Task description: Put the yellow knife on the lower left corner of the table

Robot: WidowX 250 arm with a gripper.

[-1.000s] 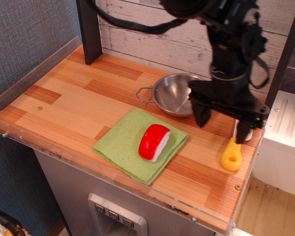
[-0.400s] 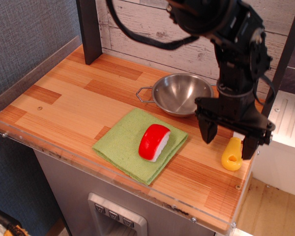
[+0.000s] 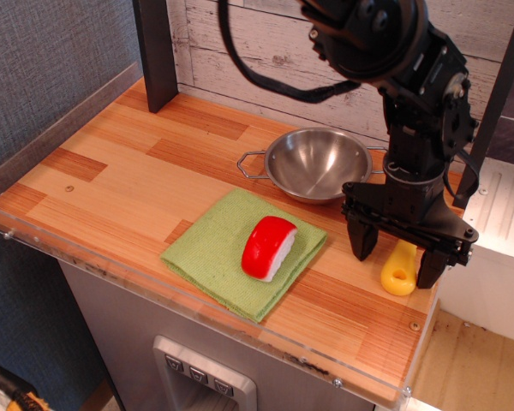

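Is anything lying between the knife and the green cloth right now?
Only one end effector finger, down beside the knife. Otherwise bare table between it and the cloth, in the only view.

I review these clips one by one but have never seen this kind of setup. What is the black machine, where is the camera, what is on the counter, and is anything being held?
One camera looks down at the scene from the front and above. The black machine is a robot arm; its gripper is the two-fingered claw at the bottom, open and lowered astride the yellow knife, a toy with a hole in its handle. Nothing is held yet: the knife lies flat near the right edge of the table, a wooden top with a clear rim. Also on the wood are a green cloth with a red and white toy sushi on it, and a small metal pan behind them.
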